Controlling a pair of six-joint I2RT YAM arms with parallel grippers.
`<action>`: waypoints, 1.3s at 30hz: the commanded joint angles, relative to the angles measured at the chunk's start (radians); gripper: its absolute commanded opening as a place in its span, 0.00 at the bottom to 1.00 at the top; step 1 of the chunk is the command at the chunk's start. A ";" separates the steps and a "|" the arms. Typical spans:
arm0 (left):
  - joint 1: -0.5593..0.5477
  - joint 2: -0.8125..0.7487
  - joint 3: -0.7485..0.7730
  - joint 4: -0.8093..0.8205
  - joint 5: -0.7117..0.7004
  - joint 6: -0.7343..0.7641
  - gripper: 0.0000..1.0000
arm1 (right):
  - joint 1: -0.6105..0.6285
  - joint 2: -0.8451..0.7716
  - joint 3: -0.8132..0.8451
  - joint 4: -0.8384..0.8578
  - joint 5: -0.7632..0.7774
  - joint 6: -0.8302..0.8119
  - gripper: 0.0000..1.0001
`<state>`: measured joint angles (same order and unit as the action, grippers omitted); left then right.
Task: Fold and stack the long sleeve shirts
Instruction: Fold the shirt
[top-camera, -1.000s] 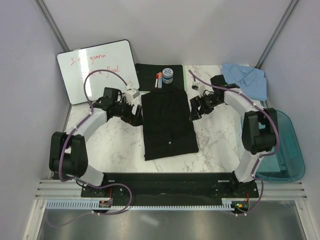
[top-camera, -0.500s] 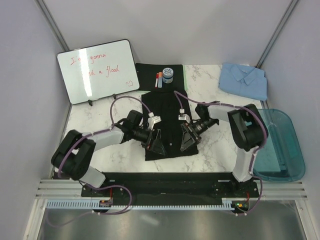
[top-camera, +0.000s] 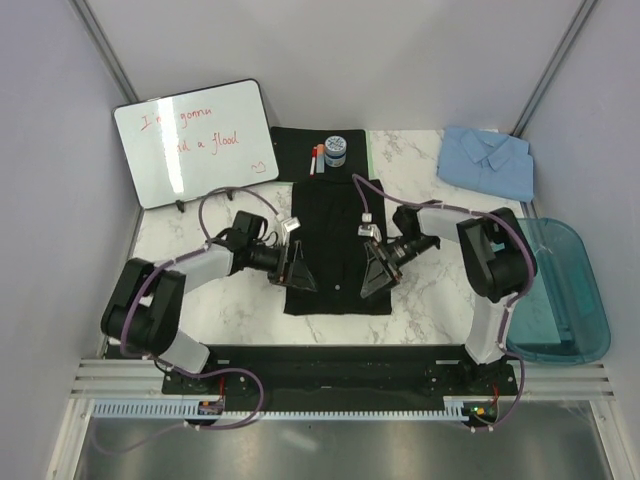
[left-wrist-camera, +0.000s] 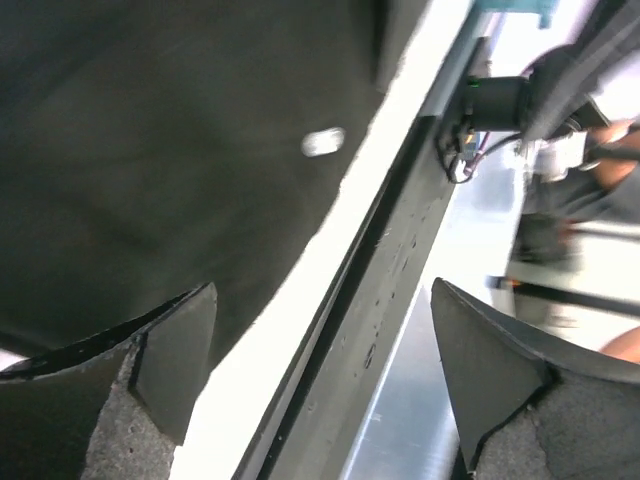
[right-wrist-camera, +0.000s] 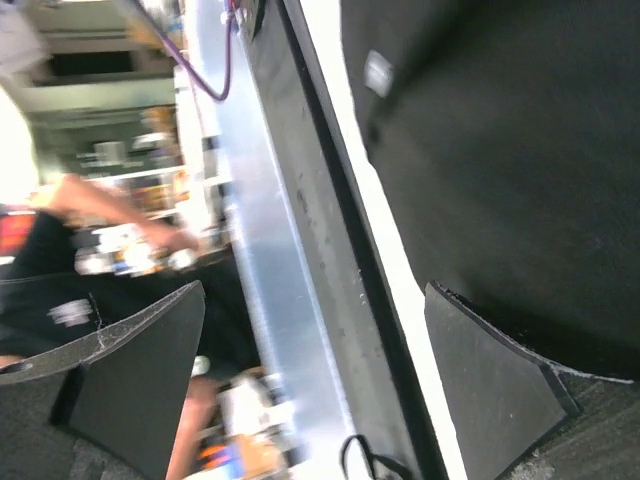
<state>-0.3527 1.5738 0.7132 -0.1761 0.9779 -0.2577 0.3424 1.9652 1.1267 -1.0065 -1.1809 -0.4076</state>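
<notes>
The black shirt (top-camera: 335, 235) lies in the middle of the counter (top-camera: 430, 295) as a narrow strip. Its long axis runs from the near edge toward the far wall. Both arms reach in over its near end. The left end effector (top-camera: 298, 272) is at the shirt's left edge and the right end effector (top-camera: 373, 276) is at its right edge, so the cloth lies between and under them. Each has its jaws spread wide with nothing between the fingers. The two sit level with each other and neither is clearly nearer.

We judge that the next fold turns on this. The near hem lies just on the arms' side of both end effectors, and the rest of the shirt stretches away from them, so a fold along the long axis would carry that hem toward the far end.

The blue shirt (top-camera: 487, 160) rests at the far right corner, well apart, and closer to the right arm.

Both wrist views are blurred. They show dark cloth, a pale button (left-wrist-camera: 322, 142) and the counter's white rim. We cannot tell whether any fingertip touches the fabric. The sleeves are out of sight, and the end effectors leave both of the near hem corners in view.
</notes>
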 joint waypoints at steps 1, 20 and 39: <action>-0.015 -0.176 0.048 0.001 0.009 0.118 0.96 | -0.011 -0.140 0.113 0.077 0.044 0.062 0.98; 0.083 0.280 0.264 0.184 0.002 -0.063 0.92 | -0.020 0.190 0.257 0.241 0.083 0.110 0.98; -0.217 -0.590 0.077 -0.268 -0.562 0.877 1.00 | 0.023 -0.386 0.206 0.640 0.459 0.349 0.98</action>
<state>-0.4549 0.8944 0.8505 -0.3344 0.5171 0.4957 0.3618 1.4609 1.4052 -0.5064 -0.6815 -0.2104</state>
